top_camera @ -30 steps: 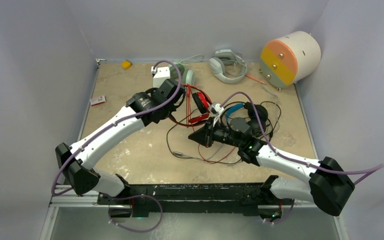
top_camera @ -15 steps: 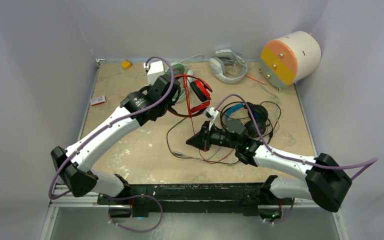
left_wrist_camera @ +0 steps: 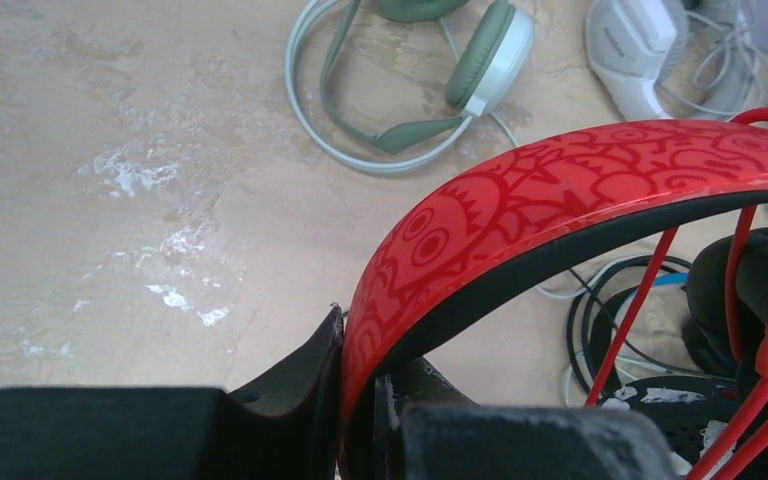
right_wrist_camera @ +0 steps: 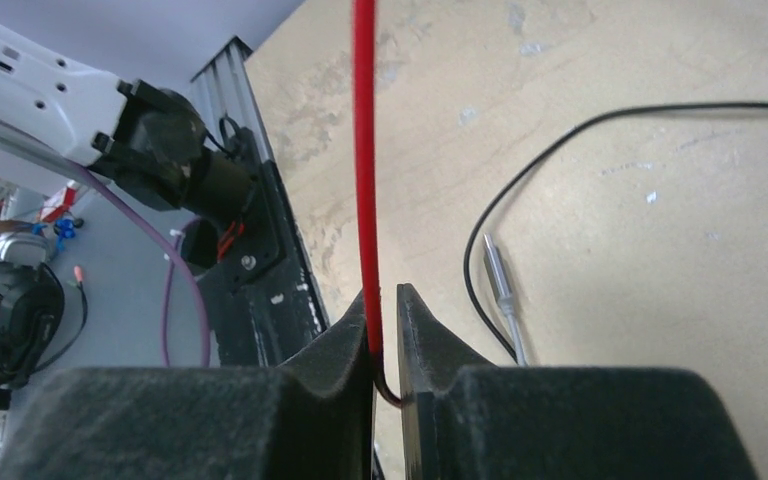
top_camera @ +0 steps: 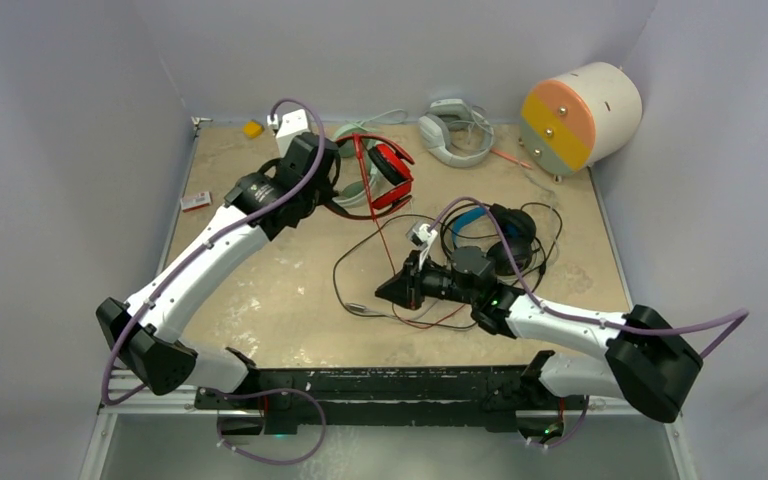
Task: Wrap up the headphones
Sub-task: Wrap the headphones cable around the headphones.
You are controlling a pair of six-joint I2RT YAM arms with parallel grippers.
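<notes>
My left gripper (top_camera: pixel 335 190) is shut on the patterned red headband (left_wrist_camera: pixel 560 190) of the red-and-black headphones (top_camera: pixel 385 172) and holds them above the table at the back. Their red cable (top_camera: pixel 388 240) runs taut down to my right gripper (top_camera: pixel 392 290), which is shut on it (right_wrist_camera: pixel 364 150) near the table's middle. The black headphones with a blue headband lie right of that gripper among loops of black cable. The mint-green and white headphones (left_wrist_camera: pixel 480 60) lie at the back, partly hidden by my left arm in the top view (top_camera: pixel 358 135).
A grey-white headset (top_camera: pixel 452 130) with its cable bundled on it lies at the back. A white drum with an orange-and-yellow face (top_camera: pixel 575 115) stands at the back right. A light grey cable's jack plug (right_wrist_camera: pixel 500 280) lies by my right gripper. A small yellow object (top_camera: pixel 252 128) and a red box (top_camera: pixel 196 201) are on the left.
My left gripper has carried the red-and-black headphones up and toward the back left. My right gripper has slid slightly nearer along the red cable, which is now stretched straight.
</notes>
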